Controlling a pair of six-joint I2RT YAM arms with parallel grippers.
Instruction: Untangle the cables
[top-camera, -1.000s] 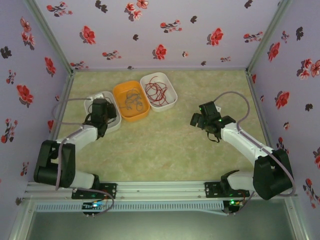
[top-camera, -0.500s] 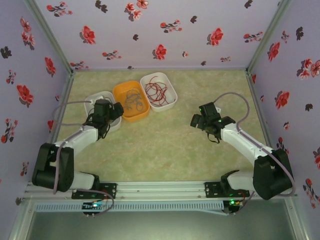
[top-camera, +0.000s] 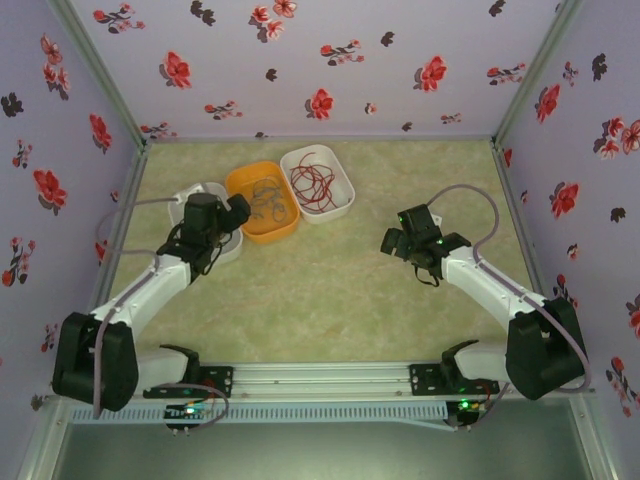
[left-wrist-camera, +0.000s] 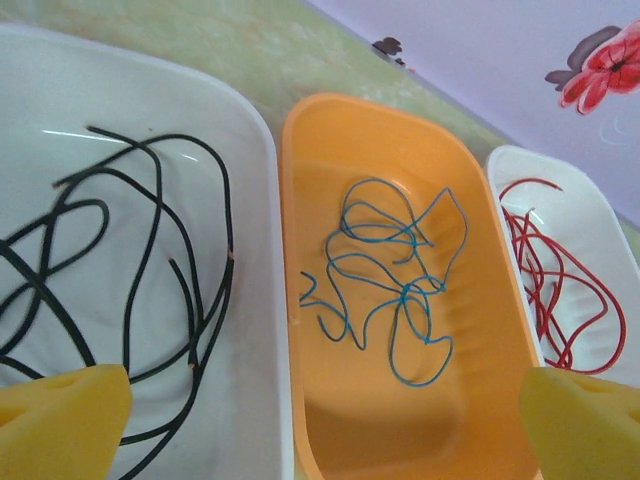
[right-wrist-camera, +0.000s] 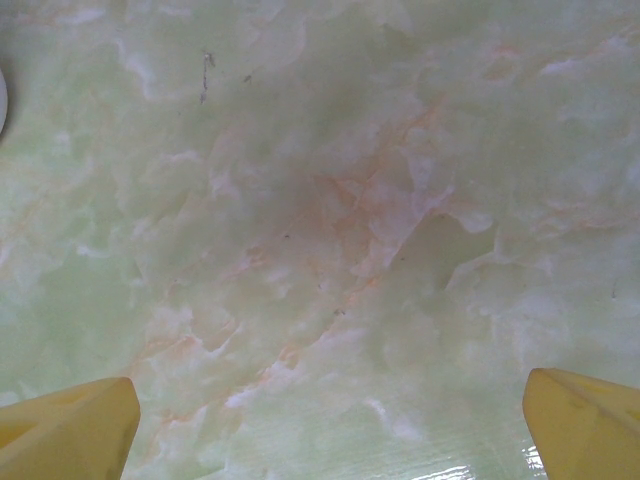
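My left jaws stand wide and hold nothing, the left pads (left-wrist-camera: 62, 425) sitting at the two lower corners of the left wrist view. In the top view they hang over the white tray (left-wrist-camera: 262, 135), at the side next to the orange tray (left-wrist-camera: 420, 130). The black cable (left-wrist-camera: 229, 250) lies in loose open loops on that white tray's floor. The blue-green cable (left-wrist-camera: 405, 292) lies curled in the orange tray, just beside the white one. The red cable (left-wrist-camera: 540, 285) is coiled in a second white tray (left-wrist-camera: 600, 205) on the orange tray's far side. Each cable lies in its own tray. My right jaws also stand wide and empty, well apart from the trays, above bare worktop (right-wrist-camera: 330, 200), with the right pads (right-wrist-camera: 70, 430) at the lower corners of the right wrist view.
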